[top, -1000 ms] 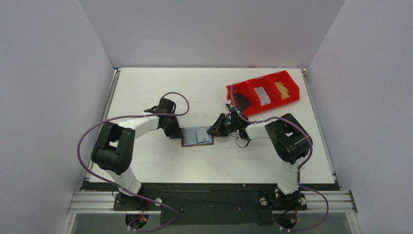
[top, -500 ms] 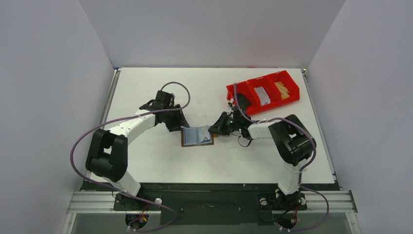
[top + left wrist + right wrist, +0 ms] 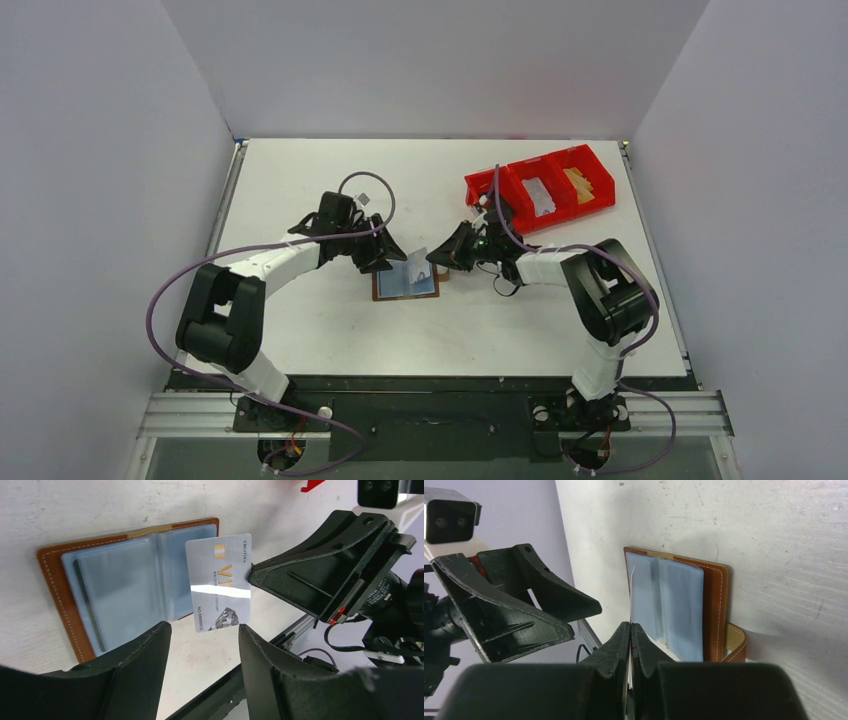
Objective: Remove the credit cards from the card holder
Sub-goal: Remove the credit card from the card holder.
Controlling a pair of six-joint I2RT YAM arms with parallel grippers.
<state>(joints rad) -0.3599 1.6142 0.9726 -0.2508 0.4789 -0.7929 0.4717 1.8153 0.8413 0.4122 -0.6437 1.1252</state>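
1. Your right gripper is pressed together on the edge of a silver card, and its black fingers meet so tightly in the wrist view that the card shows only as a thin pale line between them.
2. The card hangs tilted in the air over the right half of the holder. All four corners show, so it is clear of the pocket. A gold chip and printed lettering face the left wrist camera.
3. Your left gripper stands wide open and holds nothing. Its two dark fingers frame the card from the near side without touching it or the holder.
4. The holder lies flat and open on the white table between the two arms, with its brown leather rim around the pale blue pockets and its small tab sticking out on the right.
5. A second ago the left gripper sat low and nearly closed against the holder's left edge. It has since lifted off, spread and swung in over the holder's far left corner.
6. The right gripper was down at the holder's right edge then and is now raised with the card. The holder has kept its place.
7. The red bin sits at the far right, well apart.
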